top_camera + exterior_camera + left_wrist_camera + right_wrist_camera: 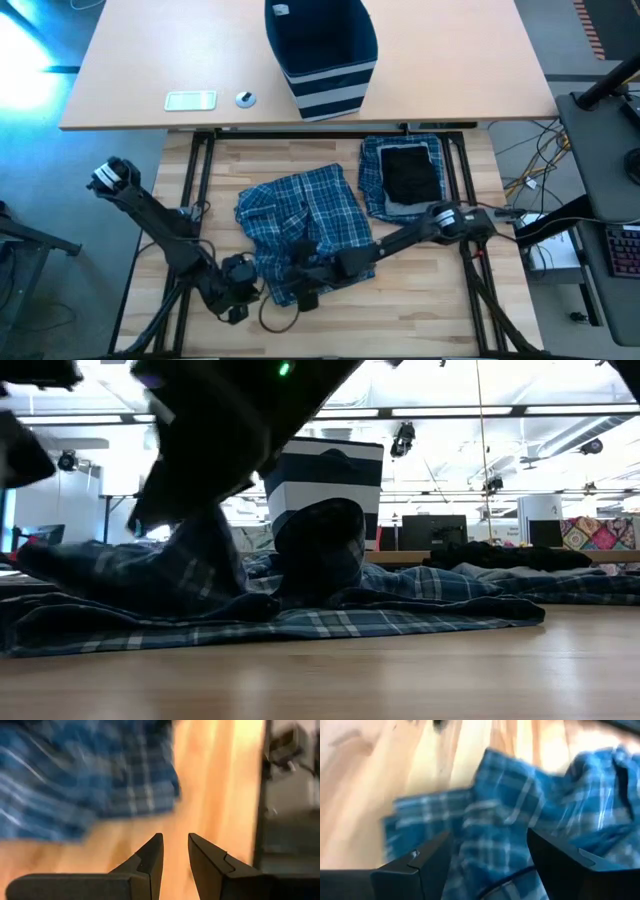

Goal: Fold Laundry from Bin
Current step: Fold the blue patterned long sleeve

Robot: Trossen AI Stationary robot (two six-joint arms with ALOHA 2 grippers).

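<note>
A blue-and-white plaid garment [300, 222] lies crumpled in the middle of the wooden table [440, 300]. My right gripper [306, 282] stands open over its near part, and in the right wrist view a rumpled ridge of plaid cloth [495, 820] lies between the spread fingers of that gripper [490, 851]. My left gripper [238, 290] hangs just left of the garment's near edge over bare wood. Its fingers [175, 845] are a little apart with nothing between them. The striped navy bin [322, 50] stands upright on the far table. It also shows behind the cloth in the low view [325, 480]. My right gripper comes slanting down from the table's right, one finger [427, 857] on each side of the ridge of plaid cloth [490, 827]. Whether the fingers touch the cloth, I cannot tell. The cloth rests on the table.
A folded plaid stack with a black piece on top [408, 172] lies at the table's far right. A pale flat device [190, 100] and a small round object [245, 98] sit on the far table left of the bin. A cable loop [280, 318] lies near the near edge.
</note>
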